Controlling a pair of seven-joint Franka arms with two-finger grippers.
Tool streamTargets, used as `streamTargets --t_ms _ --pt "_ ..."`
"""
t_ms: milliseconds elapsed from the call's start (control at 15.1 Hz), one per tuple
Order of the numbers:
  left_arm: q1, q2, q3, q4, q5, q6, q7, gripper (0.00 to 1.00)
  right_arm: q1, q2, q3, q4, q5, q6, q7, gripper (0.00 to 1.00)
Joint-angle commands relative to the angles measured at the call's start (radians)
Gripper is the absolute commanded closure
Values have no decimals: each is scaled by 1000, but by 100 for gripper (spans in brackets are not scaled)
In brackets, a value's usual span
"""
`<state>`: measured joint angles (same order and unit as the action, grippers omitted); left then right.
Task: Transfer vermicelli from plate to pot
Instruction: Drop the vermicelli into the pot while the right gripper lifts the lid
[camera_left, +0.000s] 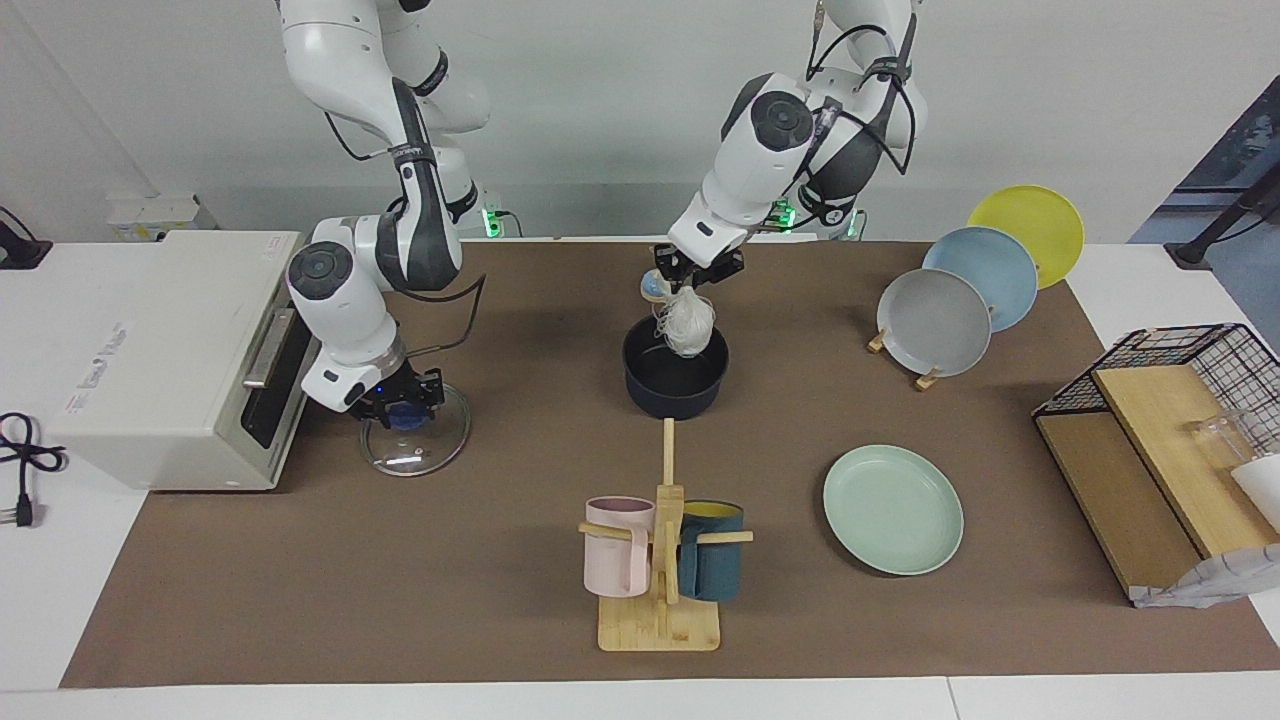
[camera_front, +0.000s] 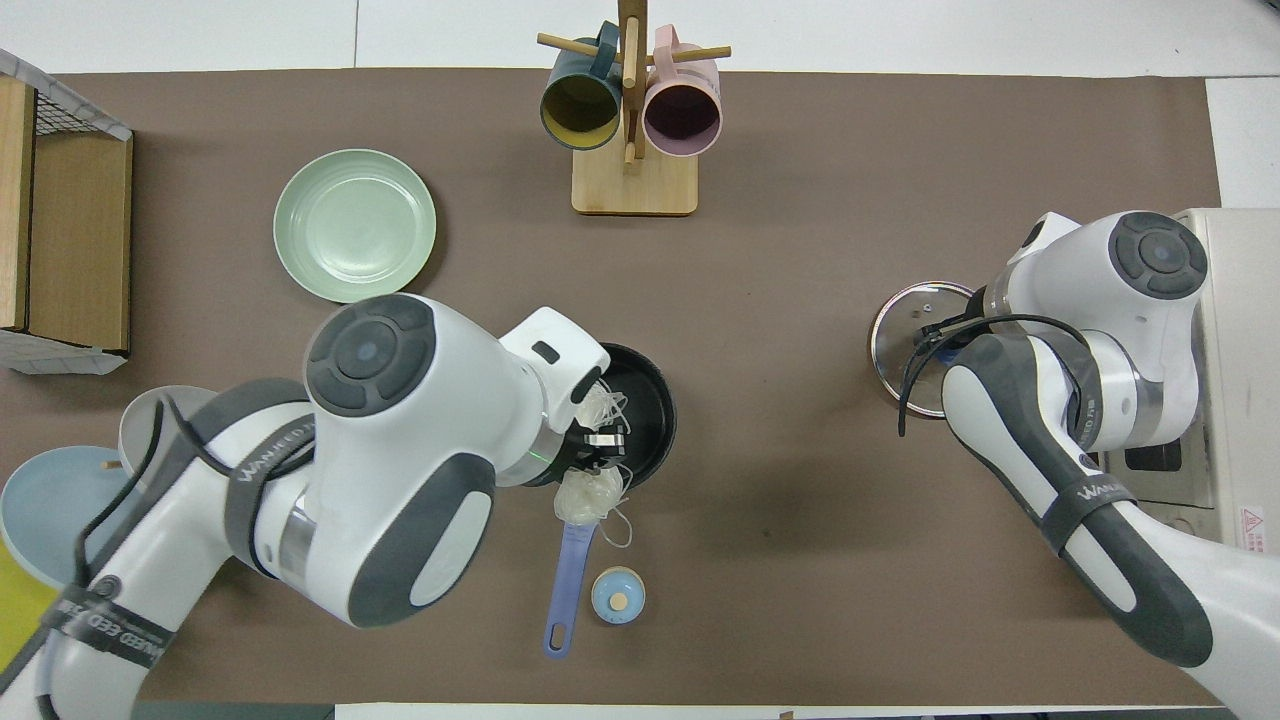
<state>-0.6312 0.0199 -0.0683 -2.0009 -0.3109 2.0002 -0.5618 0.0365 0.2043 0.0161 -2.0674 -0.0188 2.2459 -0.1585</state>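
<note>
My left gripper (camera_left: 690, 283) is shut on a whitish clump of vermicelli (camera_left: 689, 325) and holds it hanging just over the dark pot (camera_left: 675, 380). In the overhead view the gripper (camera_front: 603, 441) is over the pot's (camera_front: 652, 400) rim, with the held clump (camera_front: 590, 495) below it. More of the clump's whitish strands (camera_front: 603, 403) show over the pot. The pot's blue handle (camera_front: 567, 585) points toward the robots. The mint-green plate (camera_left: 893, 510) lies bare, farther from the robots than the pot, toward the left arm's end; it also shows in the overhead view (camera_front: 355, 225).
My right gripper (camera_left: 402, 408) sits on the blue knob of a glass lid (camera_left: 420, 450) lying beside the white oven (camera_left: 150, 350). A mug rack (camera_left: 662, 560) stands farther out than the pot. A small light-blue jar (camera_front: 618, 595) sits beside the pot handle. Plates on a stand (camera_left: 940, 320) and a wire basket (camera_left: 1180, 440) are at the left arm's end.
</note>
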Motion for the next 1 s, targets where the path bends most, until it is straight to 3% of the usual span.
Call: streamTargets --t_ms 0,465,730,797,863,930 --pt "-33 29 21 -42 -19 103 -6 100 0 3 5 85 16 -92 -24 53" --pt "-28 138 24 -47 -19 268 31 100 126 4 27 249 19 -294 192 54" --pt "-27 160 25 -78 -17 318 126 100 166 4 27 270 19 -315 246 71" --pt "-25 160 25 -76 -17 310 158 71 166 4 27 271 19 -313 246 79" --pt "-24 158 27 -72 -17 307 167 1 164 4 27 271 19 -313 246 89" --pt "-19 147 27 -67 -17 289 168 0 163 4 28 273 19 -313 246 97"
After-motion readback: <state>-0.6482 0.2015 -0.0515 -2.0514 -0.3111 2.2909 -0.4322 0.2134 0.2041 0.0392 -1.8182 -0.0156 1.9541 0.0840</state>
